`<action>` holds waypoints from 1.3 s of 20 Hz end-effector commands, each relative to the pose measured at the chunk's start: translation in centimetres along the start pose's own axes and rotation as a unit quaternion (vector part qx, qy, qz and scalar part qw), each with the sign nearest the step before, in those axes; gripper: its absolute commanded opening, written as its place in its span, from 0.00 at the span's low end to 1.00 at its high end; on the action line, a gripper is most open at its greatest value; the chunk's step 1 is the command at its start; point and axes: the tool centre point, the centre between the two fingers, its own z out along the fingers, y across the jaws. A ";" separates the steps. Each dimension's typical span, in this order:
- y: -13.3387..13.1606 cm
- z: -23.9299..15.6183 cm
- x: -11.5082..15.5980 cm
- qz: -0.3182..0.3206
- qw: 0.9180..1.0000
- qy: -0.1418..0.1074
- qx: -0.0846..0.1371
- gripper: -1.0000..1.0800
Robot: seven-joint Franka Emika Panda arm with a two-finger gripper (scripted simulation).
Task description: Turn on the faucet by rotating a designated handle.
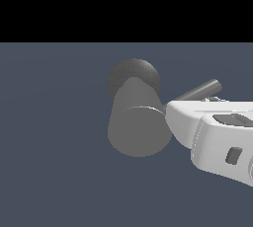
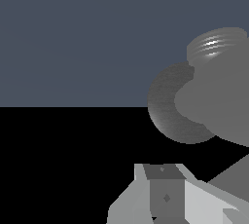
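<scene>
my gripper comes in from the exterior view's right, its glossy white body filling the lower right corner, its tip right against the side of the faucet. i cannot tell whether my fingers are spread or closed; the tips are hidden behind the white housing and the cylinder. in the wrist view only one grey finger pad shows, close to the lens. the faucet is a thick matte grey cylinder, flat round end face turned toward the exterior camera, a darker round base behind it. beyond my gripper the handle, a thin rod, slants up toward the exterior view's right. farthest back, beyond the blue-grey floor, is plain black.
</scene>
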 end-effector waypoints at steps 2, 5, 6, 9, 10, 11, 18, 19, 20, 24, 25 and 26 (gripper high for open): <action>1.5 0.3 -2.7 -0.003 1.000 -0.022 -0.006 0.00; 2.1 0.2 -3.6 -0.004 1.000 -0.025 -0.007 0.00; 2.3 0.2 -3.9 -0.004 1.000 -0.026 -0.007 0.00; 2.8 0.2 -4.8 -0.005 1.000 -0.030 -0.007 0.00; 3.0 0.2 -5.1 -0.005 0.999 -0.031 -0.007 0.00; 3.2 0.2 -5.4 -0.005 0.999 -0.032 -0.007 0.00; 3.1 -0.3 -3.6 0.000 1.000 -0.002 -0.002 0.00; 3.4 -0.3 -3.9 -0.001 1.000 -0.004 -0.002 0.00; 3.7 -0.3 -4.2 -0.001 1.000 -0.005 -0.002 0.00; 4.9 -0.2 -5.2 -0.002 1.000 -0.011 -0.003 0.00; 5.2 -0.2 -5.5 -0.002 1.000 -0.012 -0.004 0.00; 5.5 -0.2 -5.7 -0.002 1.000 -0.014 -0.004 0.00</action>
